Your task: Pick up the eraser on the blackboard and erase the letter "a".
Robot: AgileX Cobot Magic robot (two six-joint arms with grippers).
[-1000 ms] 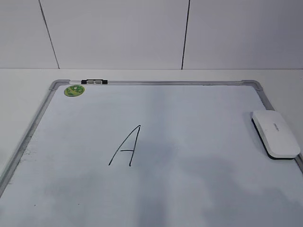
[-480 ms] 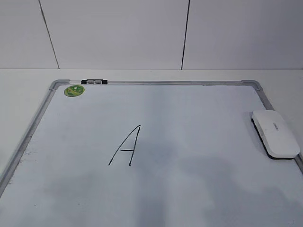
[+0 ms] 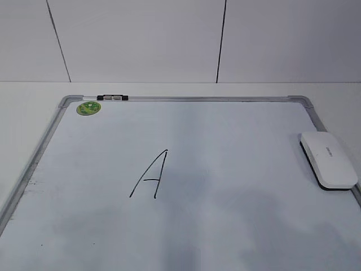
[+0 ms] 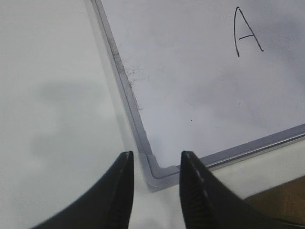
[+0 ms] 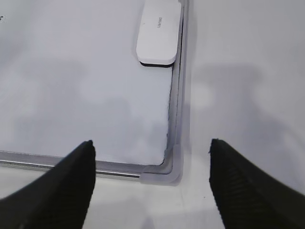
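A: Claws? 
B: Both apart and empty: left gripper (image 4: 153, 164) narrowly, right gripper (image 5: 151, 155) wide, over the board's (image 3: 237, 237) near corners. 
A: Eraser (image 3: 328, 160)? 
B: Right edge, long axis running near-to-far along the frame.

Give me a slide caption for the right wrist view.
Open right tool above the board's corner, eraser lying ahead beside the frame.
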